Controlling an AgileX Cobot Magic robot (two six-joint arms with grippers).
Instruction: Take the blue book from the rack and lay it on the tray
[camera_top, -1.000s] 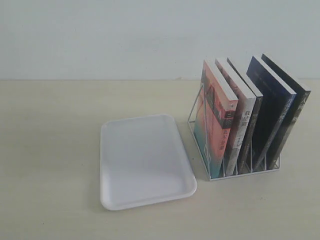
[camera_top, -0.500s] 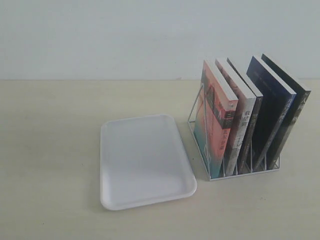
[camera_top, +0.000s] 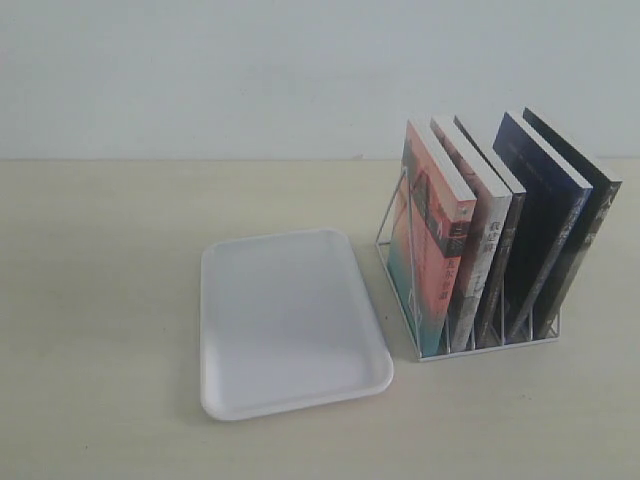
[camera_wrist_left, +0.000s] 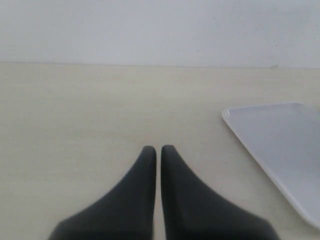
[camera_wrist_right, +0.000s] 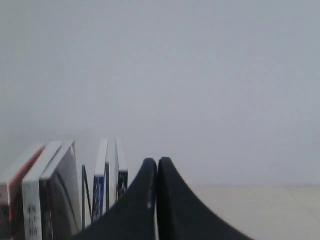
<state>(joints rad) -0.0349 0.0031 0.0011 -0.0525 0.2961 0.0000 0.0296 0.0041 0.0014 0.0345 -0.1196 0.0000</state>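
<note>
The blue book (camera_top: 535, 225) stands fourth from the left in the wire rack (camera_top: 490, 346), leaning right between a dark brown-black book and a black one. The right wrist view shows its blue spine (camera_wrist_right: 98, 194) just beside my right gripper (camera_wrist_right: 157, 161), which is shut and empty. To the left of the rack, the white tray (camera_top: 290, 320) lies flat with nothing on it. My left gripper (camera_wrist_left: 158, 148) is shut and empty over bare table, with the tray's corner (camera_wrist_left: 280, 145) off to one side. Neither gripper shows in the exterior view.
The rack also holds an orange-pink book (camera_top: 430, 240), a grey-white book (camera_top: 485, 230), the dark brown-black book (camera_top: 505, 250) and the black book (camera_top: 590, 225). The pale wooden table (camera_top: 100, 300) runs back to a plain white wall.
</note>
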